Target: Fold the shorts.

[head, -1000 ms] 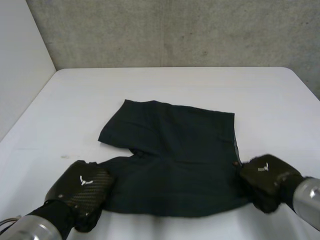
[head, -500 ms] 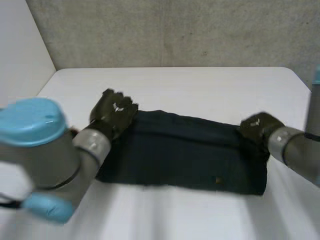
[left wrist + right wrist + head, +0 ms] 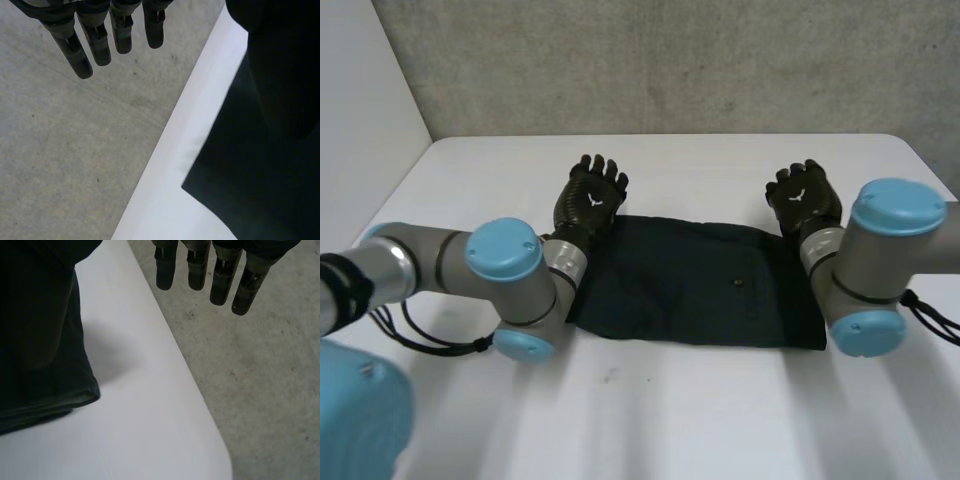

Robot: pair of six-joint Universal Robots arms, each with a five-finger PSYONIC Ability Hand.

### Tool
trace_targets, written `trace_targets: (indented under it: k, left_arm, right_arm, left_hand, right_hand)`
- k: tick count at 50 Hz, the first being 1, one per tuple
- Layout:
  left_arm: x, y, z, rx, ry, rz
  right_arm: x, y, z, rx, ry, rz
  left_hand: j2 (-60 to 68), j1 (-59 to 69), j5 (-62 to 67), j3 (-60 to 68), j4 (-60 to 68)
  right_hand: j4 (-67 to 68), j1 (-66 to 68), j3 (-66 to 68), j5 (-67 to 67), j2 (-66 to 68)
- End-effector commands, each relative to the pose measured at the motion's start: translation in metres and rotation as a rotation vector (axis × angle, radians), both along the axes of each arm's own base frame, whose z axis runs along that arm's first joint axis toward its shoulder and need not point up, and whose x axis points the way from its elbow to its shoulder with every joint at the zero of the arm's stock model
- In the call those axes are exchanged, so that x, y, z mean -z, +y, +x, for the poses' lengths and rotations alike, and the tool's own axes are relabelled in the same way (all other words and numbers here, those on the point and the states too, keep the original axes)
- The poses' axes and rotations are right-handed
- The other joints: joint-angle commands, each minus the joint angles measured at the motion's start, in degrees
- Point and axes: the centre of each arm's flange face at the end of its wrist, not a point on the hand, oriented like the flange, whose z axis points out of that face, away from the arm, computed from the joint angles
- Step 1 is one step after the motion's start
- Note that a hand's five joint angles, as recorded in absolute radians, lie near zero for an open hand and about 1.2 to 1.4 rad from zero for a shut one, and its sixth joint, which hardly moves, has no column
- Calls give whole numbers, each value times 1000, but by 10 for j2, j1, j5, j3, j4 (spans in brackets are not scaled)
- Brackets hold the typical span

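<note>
I see the shorts (image 3: 695, 285) lying flat in the middle of the table (image 3: 720, 160), folded into one long dark band that runs from side to side.

Left hand (image 3: 590, 203): released. Its fingers (image 3: 100, 45) are straight and spread and hold nothing. The hand sits at the far left corner of the band, with the fingers pointing away toward the wall (image 3: 670, 60). I cannot tell whether the heel of the hand touches the cloth. The left arm (image 3: 420, 265) lies low across the table and bends at a blue-capped joint just beside the left end of the shorts.

Right hand (image 3: 804, 200): released. Its fingers (image 3: 220, 280) are straight, slightly apart and empty. It sits at the far right corner of the band and also points toward the wall. The right arm (image 3: 880, 250) comes in from the side, and its blue-capped joint is beside the right end of the shorts.

In both wrist views, the fingertips reach past the far table edge, and the cloth lies below the palm.
</note>
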Motion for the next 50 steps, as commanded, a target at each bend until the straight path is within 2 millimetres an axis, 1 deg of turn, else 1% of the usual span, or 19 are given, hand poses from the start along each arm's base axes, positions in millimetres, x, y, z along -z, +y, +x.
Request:
trace_targets:
  k: [1, 2, 6, 9, 12, 19, 20, 21, 26, 31, 32, 34, 38, 40, 42, 43, 46, 47, 50]
  left_arm:
    - [-53, 45, 24, 10, 107, 60]
    - [-62, 56, 30, 15, 149, 95]
    - [-65, 82, 47, 15, 248, 237]
    - [-57, 92, 54, 6, 294, 332]
    - [-46, 99, 58, -3, 331, 414]
    - [-45, 99, 59, -9, 342, 419]
    - [-45, 99, 59, -9, 343, 418]
    - [-46, 98, 59, -9, 345, 415]
    - [-46, 97, 59, -12, 346, 413]
    - [-47, 91, 64, -36, 352, 407]
    - [-48, 87, 67, -48, 357, 403]
    - [-49, 85, 69, -58, 360, 398]
    - [-53, 81, 71, -76, 370, 383]
    - [-55, 80, 71, -81, 377, 377]
    - [-58, 80, 71, -82, 384, 371]
    - [-60, 80, 71, -80, 389, 366]
    - [-70, 81, 71, -70, 405, 343]
    - [-73, 80, 71, -67, 411, 336]
    - [-90, 76, 71, -57, 445, 284]
  right_arm:
    - [-52, 52, -28, 50, -253, 193]
    - [-47, 67, -31, 49, -294, 293]
    - [-19, 93, -38, 47, -349, 520]
    - [-8, 96, -46, 46, -366, 555]
    - [4, 89, -56, 55, -386, 529]
    - [33, 76, -58, 71, -315, 496]
    - [35, 75, -59, 78, -285, 490]
    - [34, 73, -61, 91, -276, 480]
    - [23, 70, -72, 161, -235, 410]
    - [-19, 68, -83, 166, -178, 270]
    - [-28, 66, -91, 176, -115, 241]
    - [-32, 65, -95, 170, -24, 230]
    - [-41, 63, -94, 120, 184, 177]
    - [-50, 63, -78, 52, 259, 103]
    - [-54, 72, -52, -39, 277, 60]
    - [-59, 86, -22, -154, 277, 15]
    - [-62, 108, 17, -327, 258, -29]
    - [-60, 124, 38, -439, 243, -34]
    - [-47, 149, 63, -595, 232, -15]
  left_hand:
    - [-17, -11, -27, -21, -18]
    - [-16, -10, -26, -21, -17]
    - [-13, -7, -23, -18, -14]
    - [-11, -5, -21, -16, -12]
    - [-11, -5, -21, -16, -12]
    - [-3, 3, -13, -7, -4]
    - [-1, 5, -11, -6, -2]
    - [-1, 5, -11, -6, -2]
    - [-1, 5, -11, -6, -2]
    - [-1, 5, -11, -6, -2]
    - [-3, 3, -13, -7, -4]
    - [-3, 3, -13, -7, -4]
    - [-4, 1, -15, -9, -5]
    - [-4, 1, -15, -9, -5]
    - [-4, 1, -15, -9, -5]
    - [-4, 1, -15, -9, -5]
    - [-3, 3, -13, -7, -4]
    - [-3, 3, -13, -7, -4]
    - [-3, 3, -13, -7, -4]
  right_hand:
    - [-34, -17, -20, -40, -28]
    - [-34, -17, -20, -40, -28]
    - [-34, -17, -20, -40, -28]
    - [-34, -17, -20, -40, -28]
    - [66, 83, 80, 60, 72]
    - [427, 444, 441, 421, 433]
    - [623, 639, 637, 617, 629]
    - [666, 682, 680, 660, 672]
    - [666, 683, 680, 660, 672]
    - [666, 683, 680, 660, 672]
    - [666, 683, 680, 660, 672]
    - [666, 683, 680, 660, 672]
    - [666, 683, 680, 660, 672]
    - [666, 683, 680, 660, 672]
    - [666, 683, 680, 660, 672]
    - [666, 683, 680, 660, 672]
    - [666, 683, 680, 660, 672]
    - [666, 683, 680, 660, 672]
    - [666, 683, 680, 660, 672]
